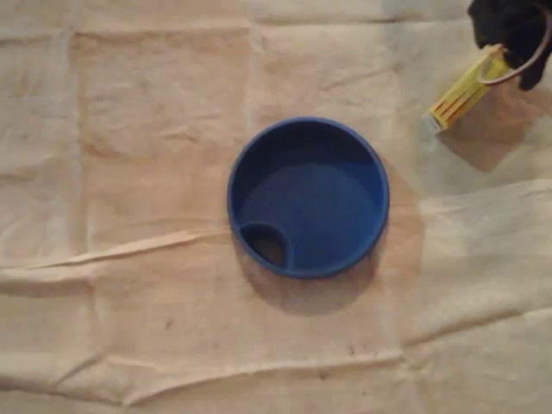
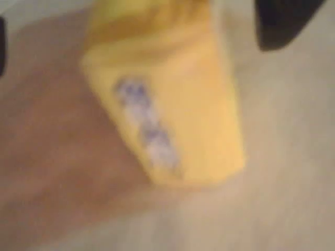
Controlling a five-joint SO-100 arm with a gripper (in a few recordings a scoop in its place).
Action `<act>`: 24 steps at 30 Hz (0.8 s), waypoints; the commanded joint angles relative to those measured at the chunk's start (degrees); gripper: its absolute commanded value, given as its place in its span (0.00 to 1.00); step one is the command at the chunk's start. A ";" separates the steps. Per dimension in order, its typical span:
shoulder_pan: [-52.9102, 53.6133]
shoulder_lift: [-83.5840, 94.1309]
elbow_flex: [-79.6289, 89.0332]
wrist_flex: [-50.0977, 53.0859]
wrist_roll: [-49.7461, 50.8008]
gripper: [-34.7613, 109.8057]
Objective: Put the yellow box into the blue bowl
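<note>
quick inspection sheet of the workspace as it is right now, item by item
surface: beige cloth, creased and wrinkled
job's things: blue bowl at centre of the overhead view, nothing in it, small pocket at its lower-left rim; yellow box at upper right, apart from the bowl, its shadow on the cloth
clutter: nothing seen
grippers: black gripper appears open around the box's upper end
cables: thin cable loop beside the gripper
surroundings: nothing seen beyond the cloth

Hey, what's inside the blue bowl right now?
No loose item in the blue bowl, just a built-in pocket by its rim; the pocket's shadowed bottom can't be seen.
</note>
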 commanded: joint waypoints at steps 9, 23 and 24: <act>1.32 -4.22 -2.20 -0.18 -0.35 0.43; 1.05 -3.87 -3.16 0.09 -0.26 0.42; 1.14 -3.87 -3.16 0.09 -0.18 0.42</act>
